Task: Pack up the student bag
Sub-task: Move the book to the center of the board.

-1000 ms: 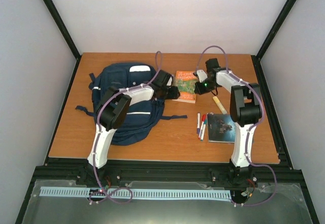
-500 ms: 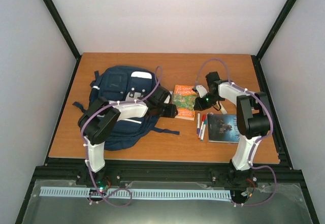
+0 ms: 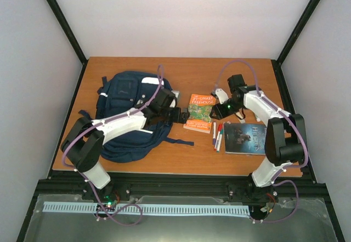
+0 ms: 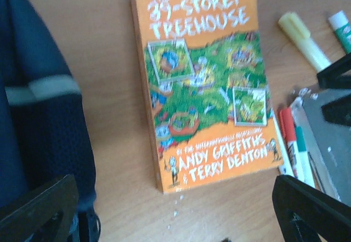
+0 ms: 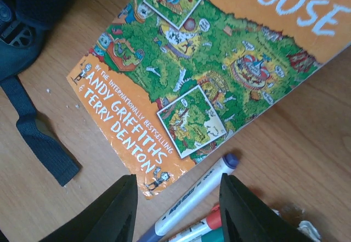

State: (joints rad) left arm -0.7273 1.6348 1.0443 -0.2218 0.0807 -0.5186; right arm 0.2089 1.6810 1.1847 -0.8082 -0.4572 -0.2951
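Observation:
The student bag (image 3: 129,116), navy with a white top label, lies flat on the left of the table; its fabric also shows in the left wrist view (image 4: 38,116) and the right wrist view (image 5: 27,11). An orange "39-Storey Treehouse" book (image 3: 199,112) lies just right of it. My left gripper (image 3: 181,116) is open and empty, raised over the table by the book's near left corner (image 4: 175,214). My right gripper (image 3: 218,102) is open and empty above the book's near right corner and a blue-capped marker (image 5: 178,209).
Three markers (image 3: 218,135) lie right of the book, next to a dark book (image 3: 249,138). A yellow highlighter (image 4: 304,41) and a glue stick (image 4: 341,28) lie beyond them. A loose bag strap (image 5: 38,143) lies on the wood near the orange book.
The bag has been turned and pulled towards the near left. The orange book has slid nearer. The left arm has swung back to the left, and the right gripper has come nearer over the book.

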